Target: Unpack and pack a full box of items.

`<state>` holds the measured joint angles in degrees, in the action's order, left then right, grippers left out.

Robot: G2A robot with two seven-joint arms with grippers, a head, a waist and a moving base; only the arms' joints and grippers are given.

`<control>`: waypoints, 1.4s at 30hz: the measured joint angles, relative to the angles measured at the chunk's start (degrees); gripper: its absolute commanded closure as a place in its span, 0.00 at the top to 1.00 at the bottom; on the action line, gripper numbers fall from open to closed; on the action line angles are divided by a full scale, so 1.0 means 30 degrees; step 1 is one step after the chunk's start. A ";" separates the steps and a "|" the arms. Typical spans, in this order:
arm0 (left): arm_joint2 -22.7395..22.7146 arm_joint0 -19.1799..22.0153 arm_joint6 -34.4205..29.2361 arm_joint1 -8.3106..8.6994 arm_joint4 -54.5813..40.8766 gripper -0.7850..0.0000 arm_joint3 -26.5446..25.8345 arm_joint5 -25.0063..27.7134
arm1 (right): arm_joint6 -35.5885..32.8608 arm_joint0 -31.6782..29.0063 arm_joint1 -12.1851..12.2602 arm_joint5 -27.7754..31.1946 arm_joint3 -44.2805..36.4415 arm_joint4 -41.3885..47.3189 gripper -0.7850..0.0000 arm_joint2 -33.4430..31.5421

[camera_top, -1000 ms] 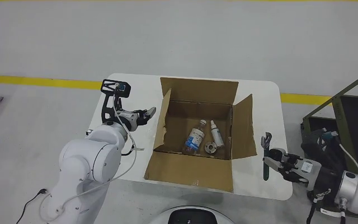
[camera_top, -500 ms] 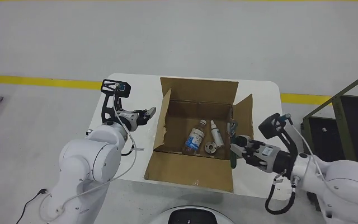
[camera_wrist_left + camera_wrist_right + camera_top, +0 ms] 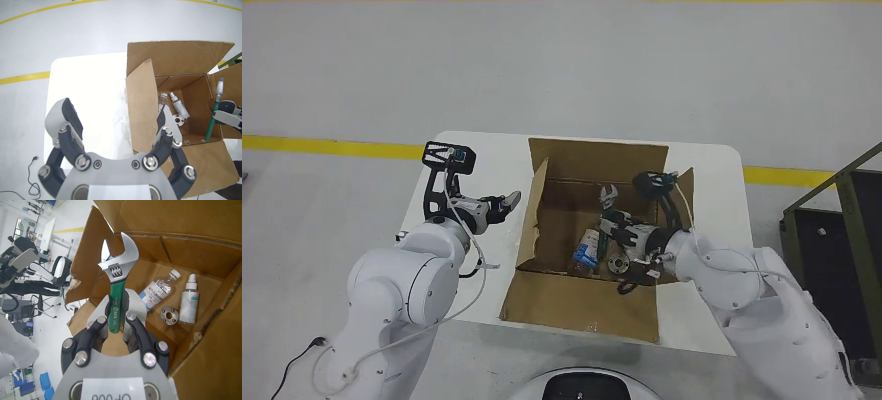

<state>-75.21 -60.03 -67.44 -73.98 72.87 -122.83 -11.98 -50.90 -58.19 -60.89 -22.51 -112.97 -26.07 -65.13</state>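
Note:
An open cardboard box (image 3: 582, 300) stands on the white table (image 3: 492, 150). On its floor lie a clear bottle (image 3: 158, 291), a white spray bottle (image 3: 190, 300) and a round metal flange (image 3: 169, 315). My right gripper (image 3: 118, 302) is shut on the green handle of an adjustable wrench (image 3: 118, 275). It holds the wrench (image 3: 609, 200) over the box's inside, with the steel head pointing at the far wall. My left gripper (image 3: 115, 106) hangs open with nothing between its fingers, over the table to the left of the box (image 3: 141, 106).
All of the box's flaps stand open, the left one (image 3: 534, 215) close to my left gripper (image 3: 500, 206). A green rack (image 3: 852, 190) stands off the table's right side. A yellow line (image 3: 332, 147) crosses the floor behind the table.
My right arm has carried the wrench from the table's front right edge leftwards, over the right flap and into the space above the box. The left arm has not moved.

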 measured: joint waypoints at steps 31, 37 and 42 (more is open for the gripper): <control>0.0000 0.0000 0.0000 0.0000 0.0000 1.00 0.0000 0.0000 | 0.6718 0.4330 -0.3089 -0.1993 0.8387 0.3270 0.00 0.7360; 0.0000 0.0000 0.0000 0.0000 0.0000 1.00 0.0000 0.0000 | 0.7563 0.5680 -0.4206 -0.2451 1.1141 0.4441 0.12 0.8672; 0.0000 0.0000 0.0000 0.0000 0.0000 1.00 0.0000 0.0000 | 0.7751 0.6334 -0.4796 -0.2388 1.2640 0.4756 0.25 0.9162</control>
<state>-75.21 -60.03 -67.44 -73.98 72.87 -122.83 -11.98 -27.65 -39.18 -75.28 -29.68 -75.05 -11.80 -37.64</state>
